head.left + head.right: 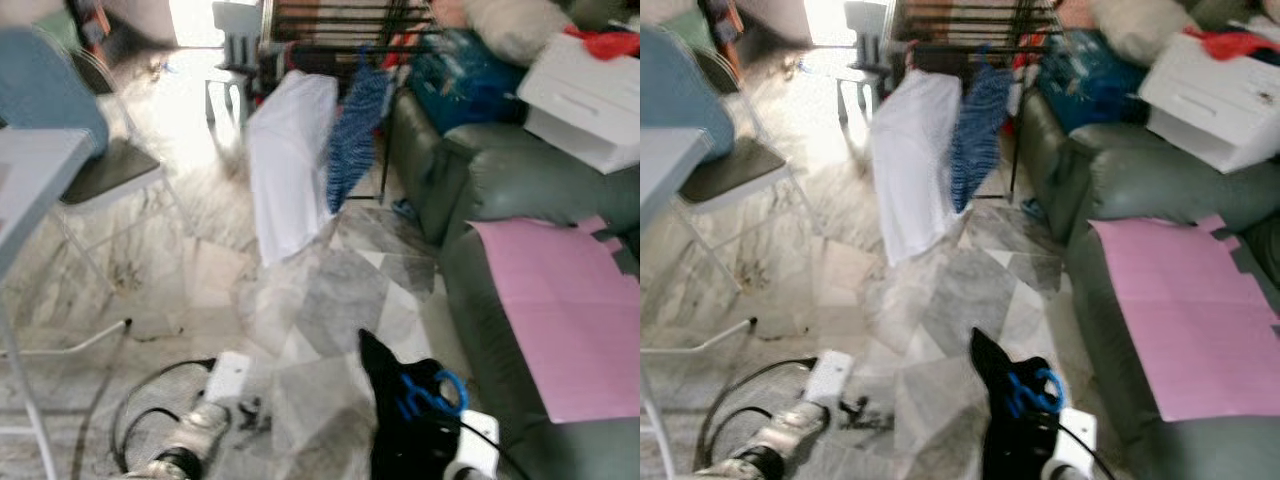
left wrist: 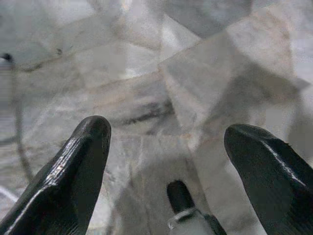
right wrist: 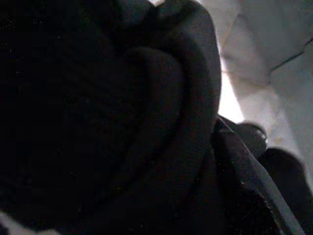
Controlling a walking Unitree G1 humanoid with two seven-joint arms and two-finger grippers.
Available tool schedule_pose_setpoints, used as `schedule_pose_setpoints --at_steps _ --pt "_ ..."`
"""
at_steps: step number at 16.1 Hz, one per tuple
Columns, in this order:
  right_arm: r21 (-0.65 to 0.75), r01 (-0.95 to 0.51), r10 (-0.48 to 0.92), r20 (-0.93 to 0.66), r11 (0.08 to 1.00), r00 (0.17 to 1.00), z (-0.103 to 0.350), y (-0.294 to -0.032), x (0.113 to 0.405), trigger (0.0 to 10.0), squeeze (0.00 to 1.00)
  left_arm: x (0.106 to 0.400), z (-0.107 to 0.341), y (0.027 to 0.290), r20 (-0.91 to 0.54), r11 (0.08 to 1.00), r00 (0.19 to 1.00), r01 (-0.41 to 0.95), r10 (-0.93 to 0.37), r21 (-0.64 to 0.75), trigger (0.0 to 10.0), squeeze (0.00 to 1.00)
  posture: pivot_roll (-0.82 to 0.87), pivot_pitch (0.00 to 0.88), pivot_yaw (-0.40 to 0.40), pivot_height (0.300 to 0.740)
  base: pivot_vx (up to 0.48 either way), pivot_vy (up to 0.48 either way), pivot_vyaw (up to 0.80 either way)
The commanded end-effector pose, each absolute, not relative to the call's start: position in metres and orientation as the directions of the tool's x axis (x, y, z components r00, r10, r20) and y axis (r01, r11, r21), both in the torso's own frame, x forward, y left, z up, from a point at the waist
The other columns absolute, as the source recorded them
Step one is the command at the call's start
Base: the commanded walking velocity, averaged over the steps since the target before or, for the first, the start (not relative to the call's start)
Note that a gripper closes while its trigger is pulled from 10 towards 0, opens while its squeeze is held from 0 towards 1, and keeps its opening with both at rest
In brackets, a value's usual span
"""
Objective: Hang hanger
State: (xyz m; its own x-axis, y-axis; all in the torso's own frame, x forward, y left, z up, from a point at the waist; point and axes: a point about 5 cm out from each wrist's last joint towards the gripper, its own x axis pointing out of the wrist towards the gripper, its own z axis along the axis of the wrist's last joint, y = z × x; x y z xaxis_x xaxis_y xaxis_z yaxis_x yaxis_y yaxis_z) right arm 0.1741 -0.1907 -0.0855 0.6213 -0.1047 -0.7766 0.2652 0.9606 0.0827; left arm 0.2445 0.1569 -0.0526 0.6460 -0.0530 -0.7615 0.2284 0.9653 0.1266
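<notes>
Blue hanger [image 1: 432,392] with black garment [image 1: 405,430] in right pincer's grip; left pincer [image 2: 166,147] wide apart.

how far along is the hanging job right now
Done: the right gripper carries a black garment on a blue hanger. In hand: the robot stands on the marble floor, short of the drying rack, where a white cloth and a blue cloth hang. Left: reach the rack and hook the hanger. The left gripper is open.
</notes>
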Motion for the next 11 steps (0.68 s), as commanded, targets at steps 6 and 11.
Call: schedule_pose_setpoints --at_steps 6,11 --pt "0.082 0.312 -0.137 -0.773 0.947 0.620 -0.085 -0.201 0.172 10.0 0.00 0.243 -0.054 0.150 -0.770 0.966 0.628 0.253 -0.114 0.063 10.0 0.00 -0.05 0.000 -0.009 0.740 0.000 0.000 0.00" --pt "0.075 0.354 -0.168 -0.778 0.932 0.606 -0.087 -0.207 0.163 10.0 0.00 0.249 -0.050 0.145 -0.759 0.961 0.636 0.270 -0.137 0.053 10.0 0.00 -0.06 0.000 0.002 0.740 0.243 0.000 0.00"
